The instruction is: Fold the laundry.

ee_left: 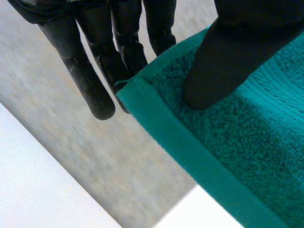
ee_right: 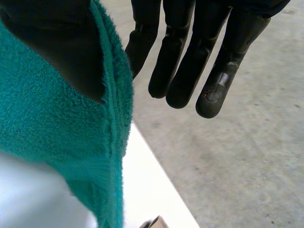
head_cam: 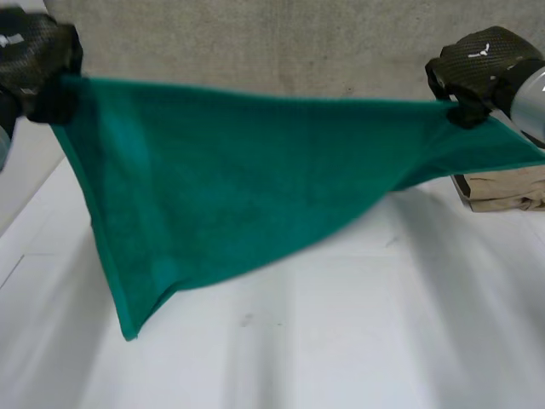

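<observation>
Both hands are holding the green towel (head_cam: 238, 187) stretched in the air above the white bench (head_cam: 358, 341). The left hand (head_cam: 34, 60) is pinching one top corner between thumb and fingers. The right hand (head_cam: 481, 68) is pinching the top edge near the other corner. A beige folded cloth (head_cam: 502, 189) is lying at the bench's right edge.

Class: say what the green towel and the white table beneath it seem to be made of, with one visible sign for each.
Green towel: probably cotton terry, matte; fuzzy looped pile with a flat woven hem along the edge. Table: smooth, white, hard-looking top, perhaps laminate or painted board; no grain shows, so the material is uncertain.
</observation>
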`<action>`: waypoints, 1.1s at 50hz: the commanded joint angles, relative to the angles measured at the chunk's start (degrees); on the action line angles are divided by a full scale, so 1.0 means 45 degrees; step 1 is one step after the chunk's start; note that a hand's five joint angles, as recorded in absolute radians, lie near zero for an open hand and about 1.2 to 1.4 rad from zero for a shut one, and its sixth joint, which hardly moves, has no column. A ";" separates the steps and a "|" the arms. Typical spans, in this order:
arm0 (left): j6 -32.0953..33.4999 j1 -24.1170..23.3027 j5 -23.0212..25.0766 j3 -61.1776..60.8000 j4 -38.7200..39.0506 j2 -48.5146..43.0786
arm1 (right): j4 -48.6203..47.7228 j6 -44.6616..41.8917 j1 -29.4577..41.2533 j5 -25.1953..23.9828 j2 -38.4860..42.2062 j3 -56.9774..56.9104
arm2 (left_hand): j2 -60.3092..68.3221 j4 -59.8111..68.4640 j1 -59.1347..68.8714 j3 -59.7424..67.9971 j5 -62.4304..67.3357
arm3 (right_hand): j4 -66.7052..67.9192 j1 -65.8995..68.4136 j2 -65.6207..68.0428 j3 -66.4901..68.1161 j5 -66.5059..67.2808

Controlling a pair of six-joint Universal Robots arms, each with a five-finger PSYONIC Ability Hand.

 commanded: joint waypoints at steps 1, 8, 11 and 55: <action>0.0093 0.0137 0.0437 -0.0075 -0.0130 -0.2717 | 0.3287 -0.1907 0.0151 -0.0037 -0.0741 0.0418 | 0.2485 0.2464 0.2930 0.2556 0.3166 | 0.2646 0.5051 0.2768 0.2731 0.2937; 0.0483 0.0137 0.0399 0.1036 -0.0111 -0.5844 | 0.3270 -0.3235 0.0481 0.1462 0.1519 0.0187 | 0.2485 0.2464 0.2930 0.2556 0.3166 | 0.2646 0.5051 0.2768 0.2731 0.2937; 0.0932 0.0040 0.0321 0.2402 -0.0091 -0.7329 | 0.2376 -0.3237 0.0755 0.2225 0.2690 -0.0863 | 0.2485 0.2464 0.2930 0.2556 0.3166 | 0.2646 0.5051 0.2768 0.2731 0.2937; -0.1041 -0.0176 0.0164 0.0200 0.5631 -0.8465 | -0.6224 -0.2321 0.1655 0.1176 0.4590 0.3853 | 0.2485 0.2464 0.2930 0.2556 0.3166 | 0.2646 0.5051 0.2768 0.2731 0.2937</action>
